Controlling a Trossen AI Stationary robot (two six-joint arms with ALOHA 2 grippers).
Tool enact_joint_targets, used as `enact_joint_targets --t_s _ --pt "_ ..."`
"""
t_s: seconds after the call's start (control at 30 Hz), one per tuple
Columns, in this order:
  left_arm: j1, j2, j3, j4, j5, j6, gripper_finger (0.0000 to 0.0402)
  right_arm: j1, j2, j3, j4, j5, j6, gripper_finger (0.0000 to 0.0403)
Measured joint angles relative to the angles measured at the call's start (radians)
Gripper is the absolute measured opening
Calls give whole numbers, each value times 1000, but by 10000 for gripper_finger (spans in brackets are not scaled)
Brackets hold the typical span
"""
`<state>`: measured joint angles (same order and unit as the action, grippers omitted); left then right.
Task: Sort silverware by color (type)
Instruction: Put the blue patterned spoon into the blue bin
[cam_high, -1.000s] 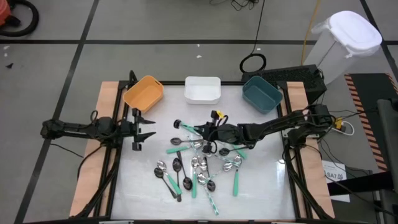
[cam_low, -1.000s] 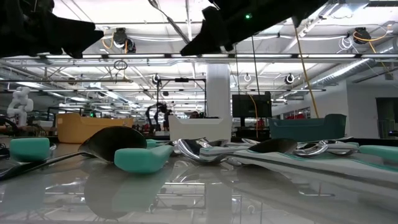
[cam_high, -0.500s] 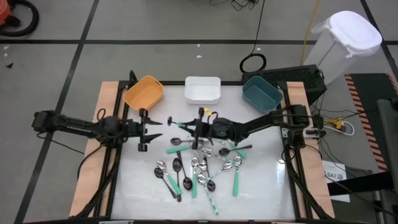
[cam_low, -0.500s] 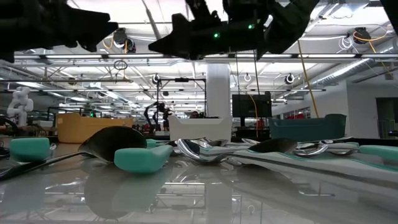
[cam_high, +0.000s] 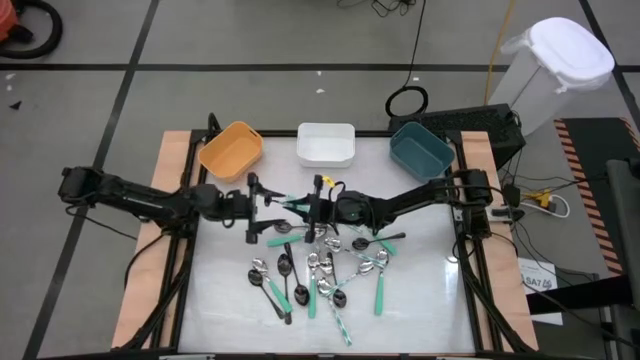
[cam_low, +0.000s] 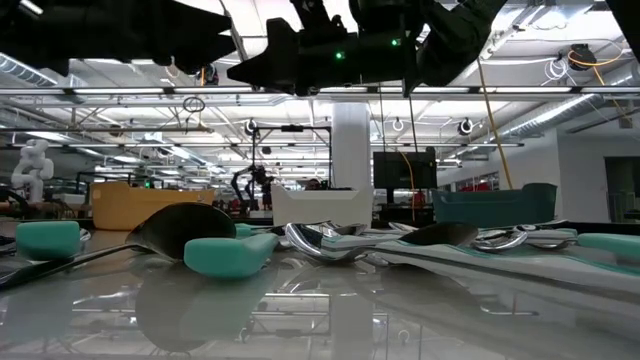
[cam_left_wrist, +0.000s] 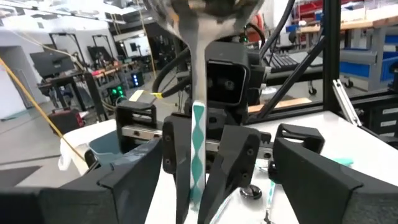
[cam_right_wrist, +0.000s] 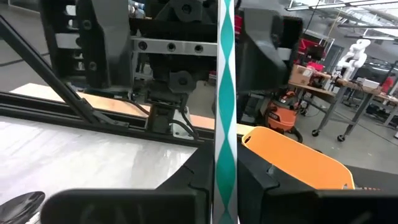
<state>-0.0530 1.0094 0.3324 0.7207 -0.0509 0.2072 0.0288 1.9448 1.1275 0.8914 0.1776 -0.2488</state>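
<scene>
Surface: white tabletop (cam_high: 420, 300) inside a dark frame, wooden strips along both sides, grey floor around it.
Bins: orange bin (cam_high: 231, 150), white bin (cam_high: 326, 144) and teal bin (cam_high: 420, 150) in a row along the upper edge of the table in the high view.
Silverware: most of the spoons (cam_high: 320, 272) lie in a loose, overlapping heap at the middle and lower middle of the high view.
Held piece: mint-green patterned spoon (cam_right_wrist: 224, 99), raised off the table near the frame's centre, above the heap.
Right gripper (cam_high: 322, 208): fingers nipped narrow on the patterned handle; the handle runs straight up between them in its wrist view.
Left gripper (cam_high: 253, 207): claw spread wide and empty, facing the right gripper with the spoon's free end (cam_left_wrist: 198, 146) between or just before its fingers; I cannot tell whether it touches.
Handling: light, rigid, smooth metal, likely slippery; it could pivot in a pinch near one end, so the flat handle looks the better hold than the rounded bowl.
Room: grippers are near each other, little slack between them; open table lies at left, right and bottom of the high view.
Edges: bins sit close behind the grippers; the heap lies just below them.
</scene>
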Motion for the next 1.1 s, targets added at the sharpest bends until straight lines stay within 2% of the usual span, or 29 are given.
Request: enact_joint_targets --t_s 0.13,0.23,0.5,0.87,1.1 --pt "0 75 55 -3 0 15 307 0 0 0 -3 0 -3 31" --pt "1 96 80 -15 0 28 291 0 -1 0 -17 0 -14 31" --pt "31 75 81 -59 17 26 203 8 -53 1 -118 5 -52 31" --pt "70 75 81 -60 117 28 133 8 -91 1 -187 7 -52 31" --pt "73 75 81 -60 121 44 44 9 -91 1 -187 34 -55 32"
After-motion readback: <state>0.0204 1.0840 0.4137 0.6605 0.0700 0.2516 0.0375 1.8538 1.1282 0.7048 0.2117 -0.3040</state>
